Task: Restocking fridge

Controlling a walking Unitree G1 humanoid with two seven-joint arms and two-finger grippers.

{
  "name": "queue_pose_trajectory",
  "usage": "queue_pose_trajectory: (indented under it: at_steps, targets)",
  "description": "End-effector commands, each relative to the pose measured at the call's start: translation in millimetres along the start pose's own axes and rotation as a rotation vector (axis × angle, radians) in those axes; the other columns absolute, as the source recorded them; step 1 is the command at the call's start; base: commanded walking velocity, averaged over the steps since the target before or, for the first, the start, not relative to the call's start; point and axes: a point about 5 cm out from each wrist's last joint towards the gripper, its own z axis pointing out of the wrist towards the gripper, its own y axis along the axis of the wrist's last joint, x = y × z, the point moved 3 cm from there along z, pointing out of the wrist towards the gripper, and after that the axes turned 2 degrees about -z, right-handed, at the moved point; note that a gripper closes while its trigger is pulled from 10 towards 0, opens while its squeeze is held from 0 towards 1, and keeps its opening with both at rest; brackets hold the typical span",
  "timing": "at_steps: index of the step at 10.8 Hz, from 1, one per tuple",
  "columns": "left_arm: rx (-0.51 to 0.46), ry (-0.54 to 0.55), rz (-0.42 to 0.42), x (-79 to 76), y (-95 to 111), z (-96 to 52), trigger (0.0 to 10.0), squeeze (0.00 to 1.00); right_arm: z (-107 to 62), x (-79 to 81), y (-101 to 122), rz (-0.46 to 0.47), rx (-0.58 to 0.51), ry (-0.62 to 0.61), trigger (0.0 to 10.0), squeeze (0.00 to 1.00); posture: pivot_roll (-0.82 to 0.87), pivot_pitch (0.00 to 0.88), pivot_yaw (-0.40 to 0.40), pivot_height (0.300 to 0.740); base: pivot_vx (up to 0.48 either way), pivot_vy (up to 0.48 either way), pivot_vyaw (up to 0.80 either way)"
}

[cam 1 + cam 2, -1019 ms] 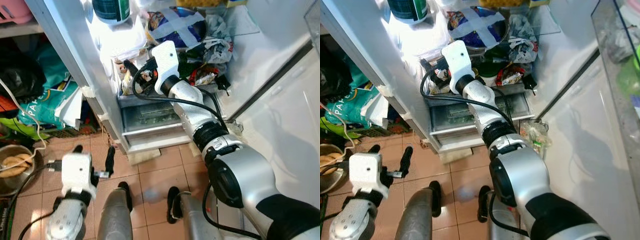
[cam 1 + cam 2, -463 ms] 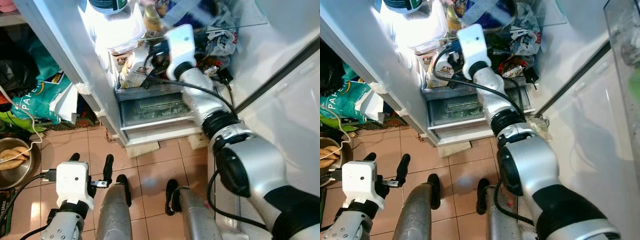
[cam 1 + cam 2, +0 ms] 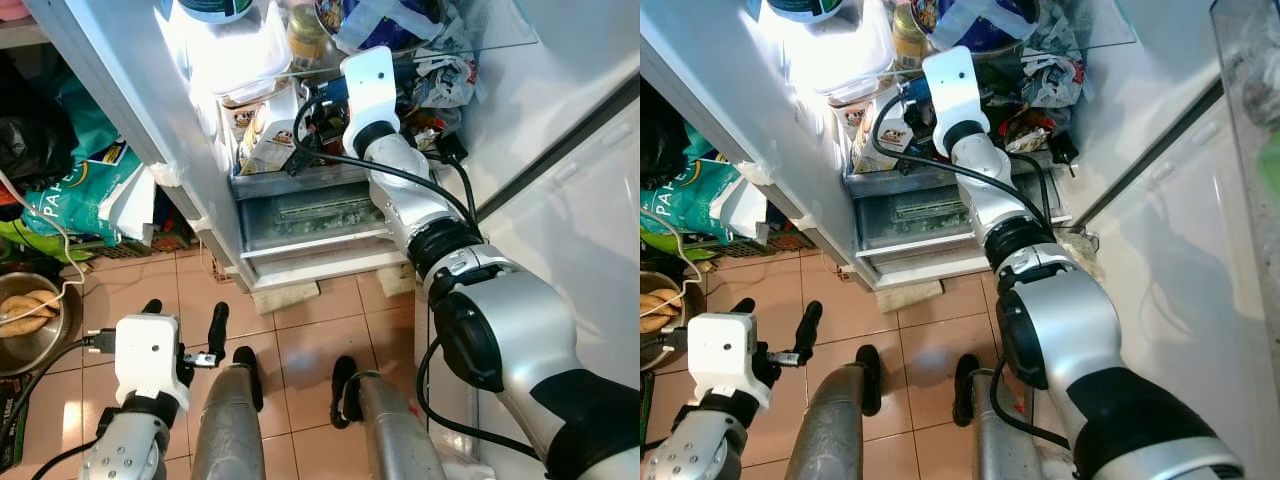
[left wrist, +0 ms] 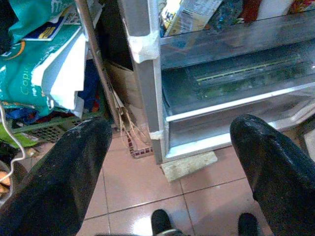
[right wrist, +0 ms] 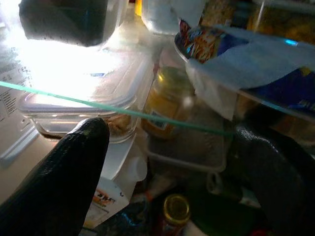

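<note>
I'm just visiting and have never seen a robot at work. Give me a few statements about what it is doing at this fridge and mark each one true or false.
1. The right gripper reaches into the open fridge. True.
2. The right gripper is shut on a jar. False: its fingers are spread apart and hold nothing.
3. The left gripper hangs low over the tiled floor. True.
4. The yellow jar lies on the floor. False: it stands on a fridge shelf.
5. The left gripper holds a bottle. False: it is open and empty.
</note>
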Motion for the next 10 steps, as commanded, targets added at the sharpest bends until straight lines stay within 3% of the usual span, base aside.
queue_pose_trajectory:
  at_steps: [1,2,3,5,7,9,10]
  targets:
    - [0.037,0.010,0.012,4.6,-8.6,-1.4,10.0,0.00,-0.3,6.8,-6.7,0.025,0.046,0.011,10.0,0.00,0.30,0.379,-0.027,0.740,0.000,0.000,0.00]
    - [0.038,0.011,0.020,6.2,-9.6,1.4,10.0,0.00,0.1,8.6,-8.6,0.015,0.069,0.008,10.0,0.00,0.31,0.373,-0.025,0.740,0.000,0.000,0.00]
    - [0.019,0.017,0.043,9.1,-7.3,6.4,10.0,0.00,1.1,14.4,-6.7,0.076,0.068,0.036,10.0,0.00,0.32,0.342,-0.021,0.740,0.000,0.000,0.00]
    - [-0.013,0.009,0.052,9.0,-4.2,20.2,10.0,0.00,-3.1,12.3,-9.4,0.107,0.035,0.097,10.0,0.00,0.30,0.285,-0.012,0.740,0.000,0.000,0.00]
    - [-0.040,-0.006,0.051,6.3,-3.3,42.9,10.0,0.00,-23.4,-11.1,-37.5,0.041,0.044,0.134,10.0,0.00,0.24,0.235,-0.009,0.740,0.000,0.000,0.00]
    - [-0.072,-0.023,0.042,-0.1,0.5,56.9,10.0,0.00,-45.6,-35.2,-60.5,0.027,0.055,0.079,10.0,0.00,0.18,0.189,-0.011,0.740,0.000,0.000,0.00]
    - [-0.098,-0.026,0.010,-6.3,5.1,68.8,10.0,0.00,-69.5,-47.0,-77.7,0.041,0.053,0.018,10.0,0.00,0.14,0.140,-0.017,0.740,0.000,0.000,0.00]
